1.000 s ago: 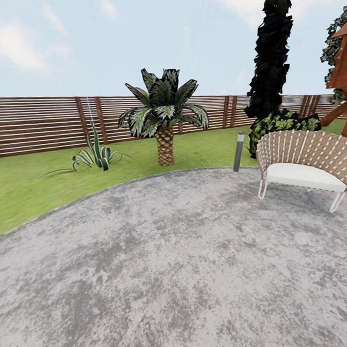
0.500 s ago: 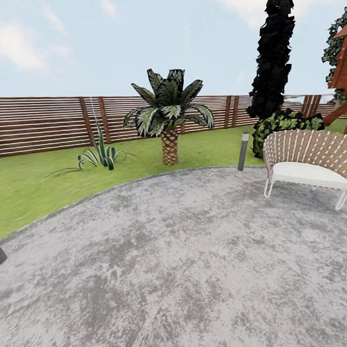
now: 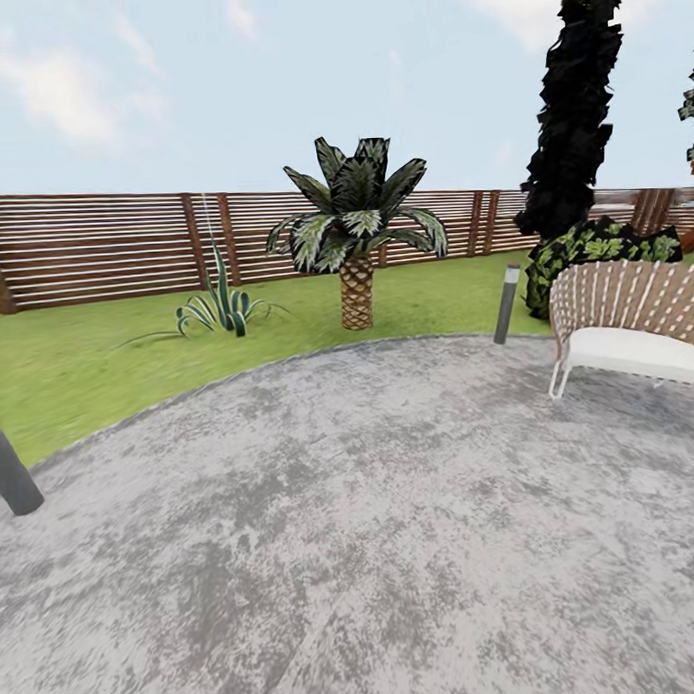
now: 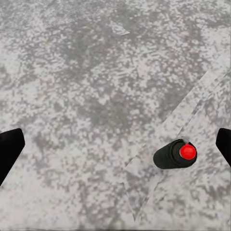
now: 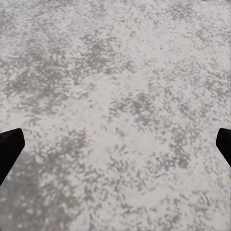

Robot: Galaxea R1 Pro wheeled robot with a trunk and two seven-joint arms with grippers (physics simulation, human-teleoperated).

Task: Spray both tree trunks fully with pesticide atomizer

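So the pesticide atomizer (image 4: 174,154) stands upright on the grey stone floor (image 4: 96,86) under the left pincer (image 4: 115,149), off toward one finger, red top pointing up. Both pincers hang wide open, the right pincer (image 5: 115,147) over bare stone, so left's probably nearer. Farther out there's a palm (image 3: 355,237) and the fence (image 3: 93,246).

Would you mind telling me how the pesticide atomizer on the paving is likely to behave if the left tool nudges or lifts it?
The pesticide atomizer looks round-bodied and seems to stand upright on the grey paving, so a nudge would probably tip it over. It looks small between the left tool fingers, so likely light. Its smooth dark body may slip.
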